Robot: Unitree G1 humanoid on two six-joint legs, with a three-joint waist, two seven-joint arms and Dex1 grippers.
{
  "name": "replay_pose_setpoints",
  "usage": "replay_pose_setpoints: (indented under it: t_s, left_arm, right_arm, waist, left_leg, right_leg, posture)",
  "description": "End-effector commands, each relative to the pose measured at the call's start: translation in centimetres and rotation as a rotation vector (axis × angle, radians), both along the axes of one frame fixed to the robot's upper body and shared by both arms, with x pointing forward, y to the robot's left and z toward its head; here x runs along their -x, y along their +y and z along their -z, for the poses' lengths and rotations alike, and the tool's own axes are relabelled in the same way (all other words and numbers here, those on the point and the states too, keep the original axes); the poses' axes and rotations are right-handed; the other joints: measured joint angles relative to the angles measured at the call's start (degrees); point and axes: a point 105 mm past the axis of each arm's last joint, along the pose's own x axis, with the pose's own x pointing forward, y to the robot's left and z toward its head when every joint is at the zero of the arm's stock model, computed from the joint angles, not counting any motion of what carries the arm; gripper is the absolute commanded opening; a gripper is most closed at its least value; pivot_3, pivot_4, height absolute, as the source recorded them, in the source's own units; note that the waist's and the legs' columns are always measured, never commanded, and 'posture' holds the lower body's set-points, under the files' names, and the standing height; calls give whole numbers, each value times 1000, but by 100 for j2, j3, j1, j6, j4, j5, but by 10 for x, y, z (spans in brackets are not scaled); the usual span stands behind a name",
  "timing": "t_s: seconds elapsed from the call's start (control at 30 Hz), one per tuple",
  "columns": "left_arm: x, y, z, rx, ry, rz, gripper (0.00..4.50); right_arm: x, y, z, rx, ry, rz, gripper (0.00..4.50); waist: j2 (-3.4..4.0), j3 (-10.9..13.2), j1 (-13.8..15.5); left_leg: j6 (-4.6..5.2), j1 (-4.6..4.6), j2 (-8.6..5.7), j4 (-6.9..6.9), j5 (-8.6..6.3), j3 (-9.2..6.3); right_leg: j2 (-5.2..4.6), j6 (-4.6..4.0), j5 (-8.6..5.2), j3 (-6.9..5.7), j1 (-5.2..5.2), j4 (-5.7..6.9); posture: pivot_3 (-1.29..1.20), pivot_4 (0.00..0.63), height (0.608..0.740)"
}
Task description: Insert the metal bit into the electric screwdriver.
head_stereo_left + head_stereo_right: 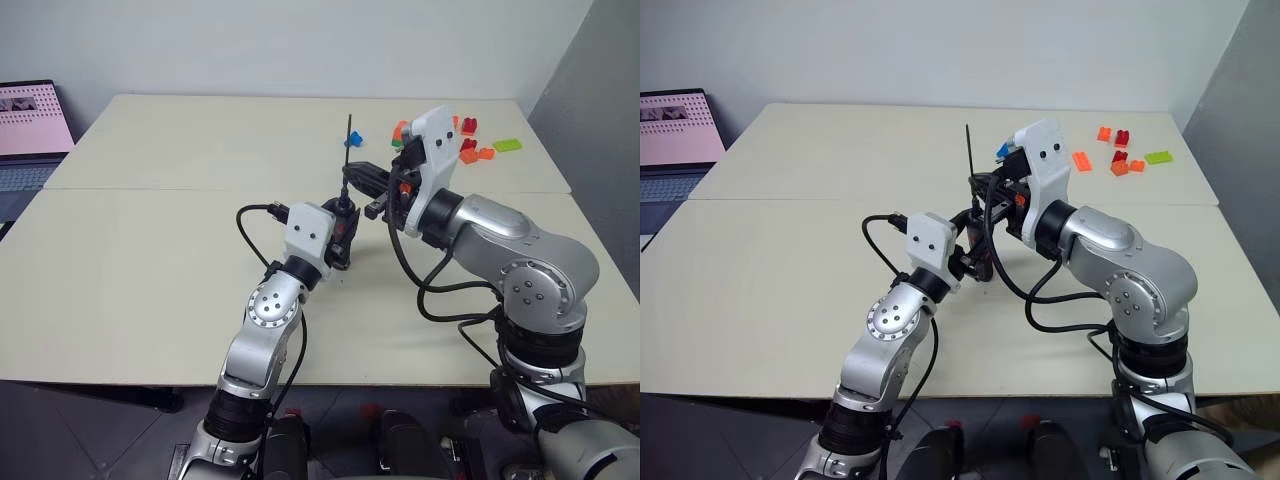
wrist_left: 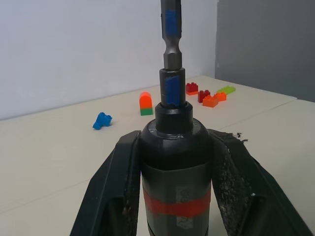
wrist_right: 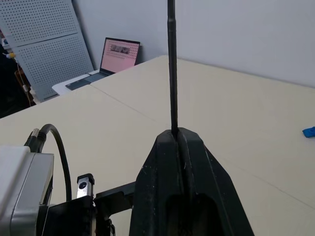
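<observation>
The electric screwdriver (image 2: 175,172), black with a red band, stands upright over the middle of the table. My left gripper (image 1: 341,238) is shut on its body, one finger (image 2: 115,187) on each side. The metal bit (image 1: 349,145), a thin dark rod, rises straight up from the screwdriver's narrow collar (image 2: 172,88), and its lower end sits at that collar. My right gripper (image 3: 176,133) reaches in from the right and is shut on the bit (image 3: 171,64) just above the screwdriver (image 1: 343,218).
Several coloured toy bricks (image 1: 472,142) lie at the table's back right, and a blue one (image 1: 353,139) lies behind the bit. An open laptop (image 1: 32,125) sits off the table's left edge. A seam (image 1: 150,189) crosses the tabletop.
</observation>
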Motion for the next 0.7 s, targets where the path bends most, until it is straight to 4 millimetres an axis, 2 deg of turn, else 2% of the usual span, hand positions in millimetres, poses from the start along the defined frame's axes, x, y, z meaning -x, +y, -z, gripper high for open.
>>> replay_pose_setpoints:
  t_s: [0.03,0.7]
  left_arm:
    - [0,4,0,-16,-7,-28,1642]
    - [-1,3,0,-13,-5,-29,1642]
  right_arm:
    - [5,3,-3,-16,-33,2,0]
    - [10,5,9,-59,-30,16,0]
  waist:
    - [0,0,0]
    - [0,-1,1]
  left_leg:
    - [0,0,0,0,0,0]
    - [0,4,0,1,0,0]
  right_leg:
    - [0,0,0,0,0,0]
    - [0,1,1,0,3,3]
  posture:
    - [0,150,740]
    - [0,150,740]
